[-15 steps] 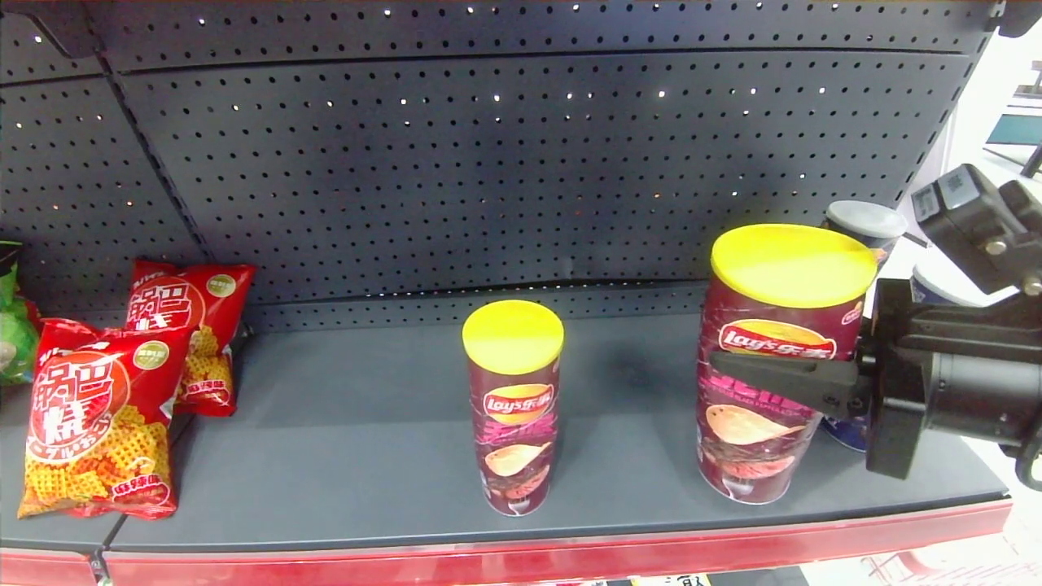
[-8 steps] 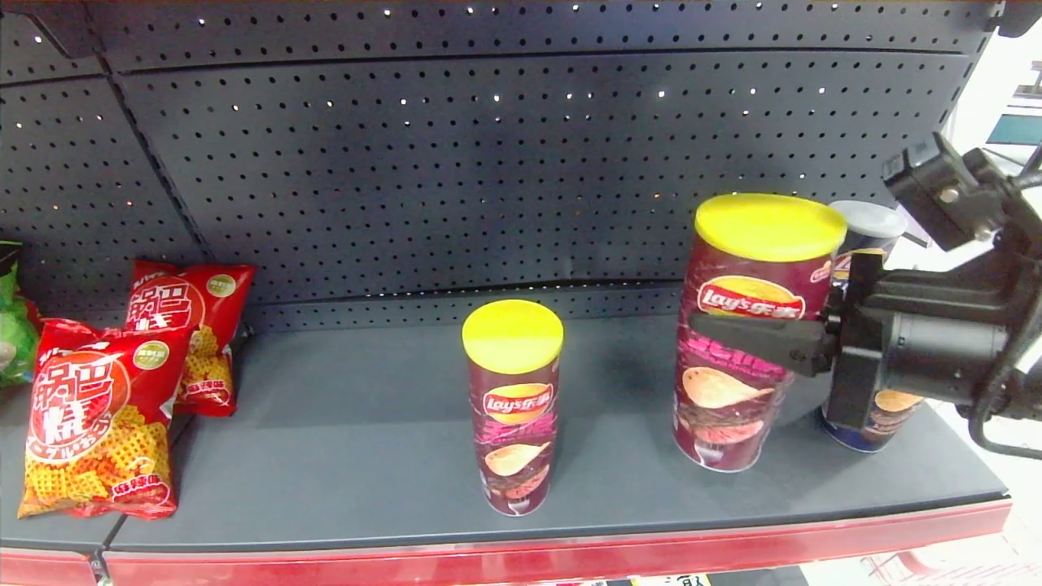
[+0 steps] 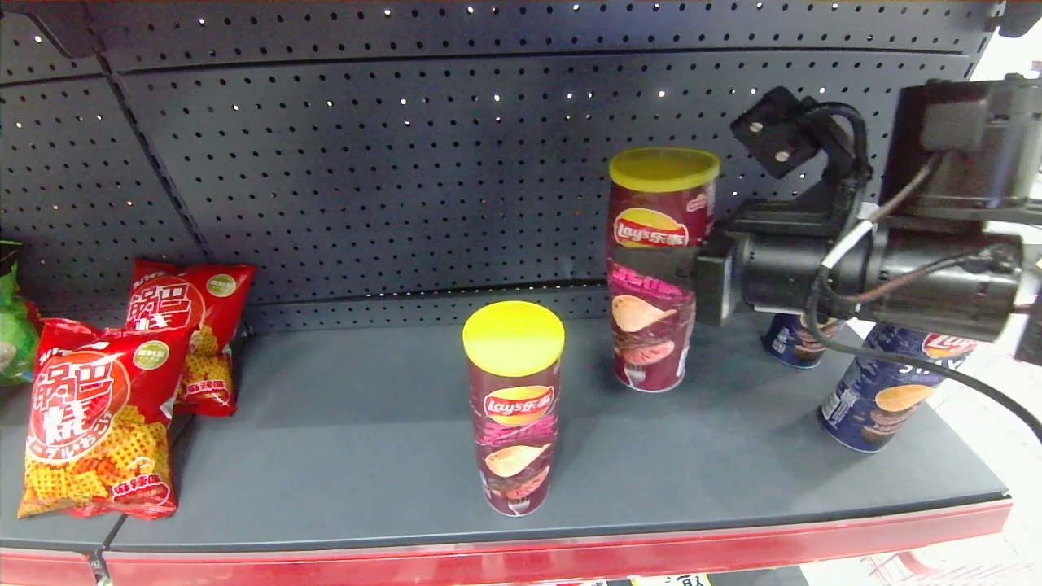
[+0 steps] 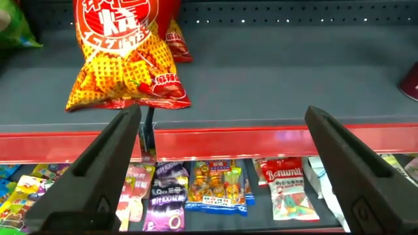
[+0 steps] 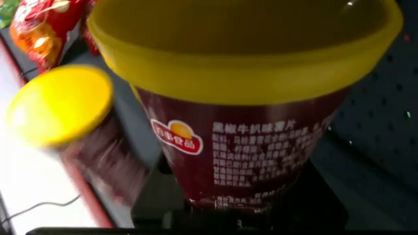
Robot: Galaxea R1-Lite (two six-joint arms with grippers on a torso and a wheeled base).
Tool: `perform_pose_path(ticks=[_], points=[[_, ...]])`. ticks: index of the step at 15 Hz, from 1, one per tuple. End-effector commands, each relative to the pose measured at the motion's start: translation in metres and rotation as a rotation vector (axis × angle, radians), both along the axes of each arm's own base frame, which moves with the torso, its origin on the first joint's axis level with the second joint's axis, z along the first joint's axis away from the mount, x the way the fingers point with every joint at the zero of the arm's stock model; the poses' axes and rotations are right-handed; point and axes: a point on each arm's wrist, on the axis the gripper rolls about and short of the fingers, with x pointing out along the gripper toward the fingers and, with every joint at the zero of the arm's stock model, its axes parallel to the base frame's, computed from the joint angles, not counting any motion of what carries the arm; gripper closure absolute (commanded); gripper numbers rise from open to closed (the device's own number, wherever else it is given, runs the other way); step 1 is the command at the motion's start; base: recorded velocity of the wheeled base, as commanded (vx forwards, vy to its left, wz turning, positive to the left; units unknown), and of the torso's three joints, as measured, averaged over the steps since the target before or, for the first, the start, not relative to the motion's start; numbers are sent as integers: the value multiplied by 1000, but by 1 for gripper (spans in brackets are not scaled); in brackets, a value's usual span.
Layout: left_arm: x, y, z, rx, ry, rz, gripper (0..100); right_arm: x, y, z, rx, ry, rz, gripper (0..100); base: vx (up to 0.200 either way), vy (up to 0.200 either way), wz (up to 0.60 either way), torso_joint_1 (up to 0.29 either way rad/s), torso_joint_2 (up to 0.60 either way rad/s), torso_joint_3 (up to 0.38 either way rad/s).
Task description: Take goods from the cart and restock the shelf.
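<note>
Right gripper (image 3: 659, 267): clenching the maroon, yellow-lidded chip can (image 3: 651, 342) at mid-height, holding it upright over the far right-centre of the shelf (image 3: 366, 439), behind and right of a matching can (image 3: 513, 423). Left gripper (image 4: 223, 112): hovering released, fingers spread, facing the shelf's red edge.

The dark grey shelf (image 3: 342, 439) has a red front edge (image 3: 570, 553). One can (image 3: 513, 407) with a yellow lid stands upright near the middle of this edge. At the left end lie a front red bag (image 3: 98, 423), a rear red bag (image 3: 191, 334) and a green bag (image 3: 12, 325). At the right end stand a front blue can (image 3: 883, 391) and a rear blue can (image 3: 794, 338).
</note>
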Motion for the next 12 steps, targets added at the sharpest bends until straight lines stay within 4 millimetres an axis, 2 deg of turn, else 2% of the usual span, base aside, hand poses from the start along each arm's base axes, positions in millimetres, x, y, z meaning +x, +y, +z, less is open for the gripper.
perform_pose_path(ticks=[1,4,7,8,10,12], points=[[0,0,0,0,3,2,0,41,25,-17,-8,11,-9,100,0,0,0,0,0,0],[0,0,0,0,3,1,0,64,41,-39,-14,33,32,100,0,0,0,0,0,0],[0,0,0,0,3,1,0,82,46,-62,-39,49,168,100,0,0,0,0,0,0],[0,0,0,0,3,1,0,97,52,-63,-24,23,228,100,0,0,0,0,0,0],[0,0,0,0,3,1,0,101,66,-57,19,21,334,100,0,0,0,0,0,0],[0,0,0,0,2,1,0,112,73,-66,33,43,368,100,0,0,0,0,0,0]])
